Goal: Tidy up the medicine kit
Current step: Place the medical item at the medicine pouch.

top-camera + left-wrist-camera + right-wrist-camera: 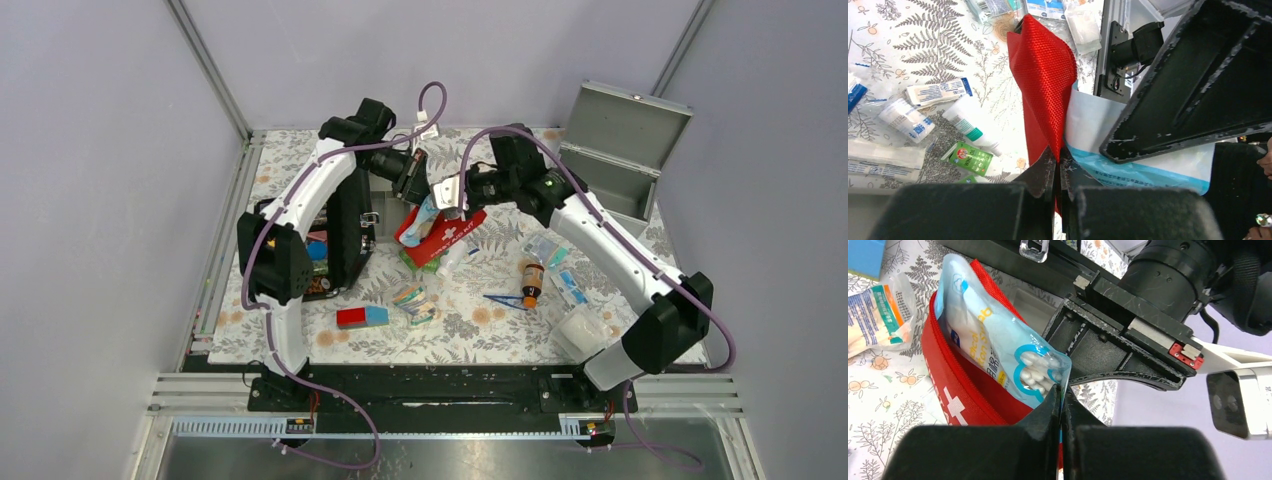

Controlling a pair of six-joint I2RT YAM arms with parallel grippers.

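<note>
Logging the state at the red pouch [447, 238], our reference for every place below.

Left gripper [1058, 161]: fingers pinched tight on the pouch's fabric edge, holding that lip up. Right gripper [1062, 396]: fingers closed on a corner of a cotton-swab packet [998, 347]. The packet sits partly inside the pouch mouth with its top sticking out. The two grippers are just beside each other, above the pouch.

Medicine kit [618, 150]: well to the right of the pouch and farther back, with its lid raised. From the top view we cannot make out anything inside it.

Loose around the pouch:
- a brown bottle [531, 282] to its right, with flat packets [548, 250] near that
- a clear plastic tub [580, 330] nearer to us and to the right
- a red-and-blue box [362, 317] nearer to us and to the left
- a white tube [970, 125] and a small green box [968, 157] close beside the pouch

The black case [350, 240] stands open to the pouch's left, with coloured contents showing.

Judgement: early. An open kit is all we can credit so far, and most supplies lie on the table [470, 335]. We cannot tell whether the packet is going into the pouch or coming out. Left to do: settle the packet, gather the loose items into the kit, close the lid.
</note>
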